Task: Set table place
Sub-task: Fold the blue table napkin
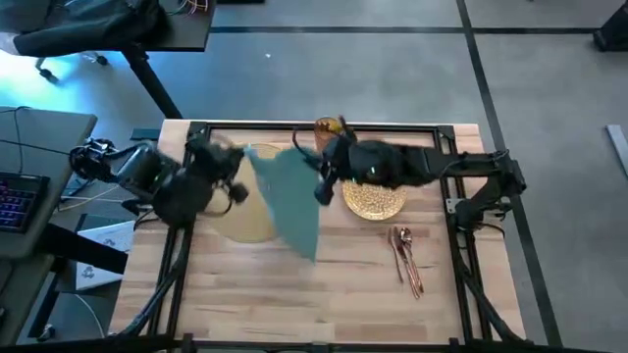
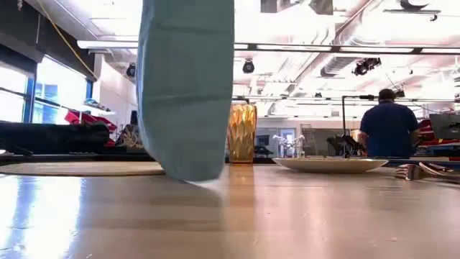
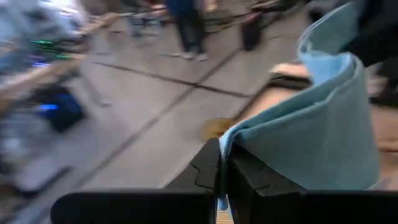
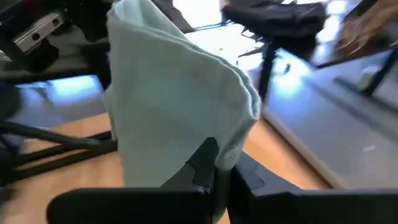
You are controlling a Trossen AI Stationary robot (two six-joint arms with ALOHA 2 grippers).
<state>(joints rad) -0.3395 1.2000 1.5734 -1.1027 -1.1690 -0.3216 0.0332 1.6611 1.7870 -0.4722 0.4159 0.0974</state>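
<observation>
Above the pale-gold placemat (image 1: 251,218), one teal napkin (image 1: 290,196) hangs with both claws clamped on it: left claw (image 1: 238,157), right claw (image 1: 322,188). One gold plate (image 1: 374,199), one amber cup (image 1: 327,128) and copper cutlery (image 1: 407,260) lie beyond, on the surface (image 1: 324,294). The low view and left wrist view each show a person (image 2: 389,124).

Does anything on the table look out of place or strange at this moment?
Only the teal napkin: it hangs in the air, pinched between the left gripper and right gripper, drooping to the table. The amber cup stands upright; gold plate and cutlery lie flat.
</observation>
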